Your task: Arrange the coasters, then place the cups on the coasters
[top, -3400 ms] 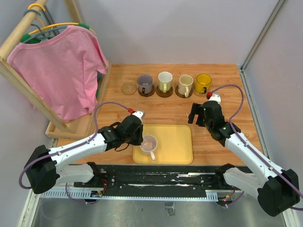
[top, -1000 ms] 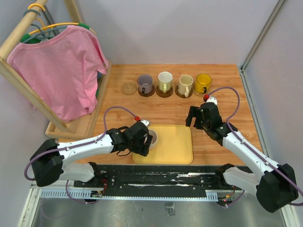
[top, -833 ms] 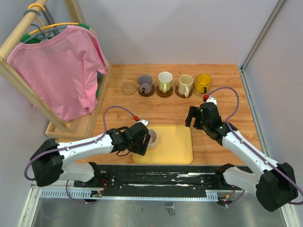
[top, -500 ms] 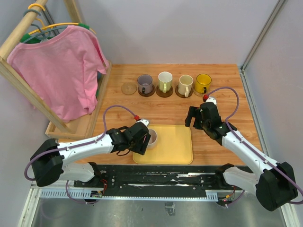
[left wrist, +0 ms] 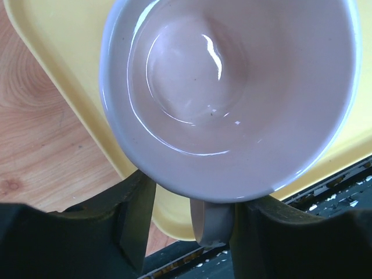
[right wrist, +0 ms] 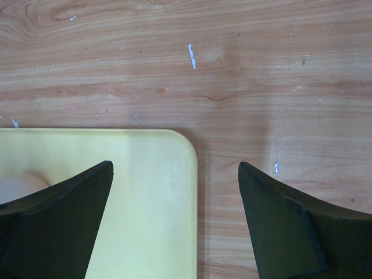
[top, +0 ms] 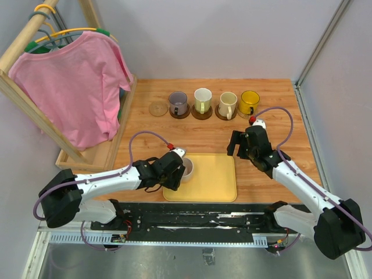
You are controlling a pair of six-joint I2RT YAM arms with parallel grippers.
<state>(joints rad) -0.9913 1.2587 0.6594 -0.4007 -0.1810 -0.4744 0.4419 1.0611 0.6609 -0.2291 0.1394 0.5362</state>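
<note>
1. At the lower middle of the top view, the pale pink cup point(top: 187, 168) stands on the yellow tray point(top: 216, 181), near its left edge.
2. The left gripper point(left wrist: 192, 229) has its fingers point(left wrist: 136, 224) on both sides of the cup's handle point(left wrist: 212, 224), not yet clenched; a gap shows on one side.
3. The right gripper point(right wrist: 174, 165) hangs spread wide above the tray's upper right corner and grasps nothing.
4. Four cups point(top: 202, 99) sit on coasters point(top: 179, 115) in the upper row. One more coaster point(top: 157, 108) lies alone at the row's left end.

Cups: five. One pink cup point(left wrist: 226, 99) sits at the left gripper point(top: 179, 173). Four stand in a row well ahead of both grippers: grey cup point(top: 178, 103), white cup point(top: 202, 99), cream cup point(top: 228, 104), yellow cup point(top: 250, 101).
Coasters point(top: 202, 117): five. Four are under the row's cups, plus one bare coaster point(top: 157, 108) ahead of the left gripper.
Tray point(top: 215, 180): one, below the right gripper point(right wrist: 174, 165).
Shirt point(top: 75, 87): one.
Grippers: two.
</note>
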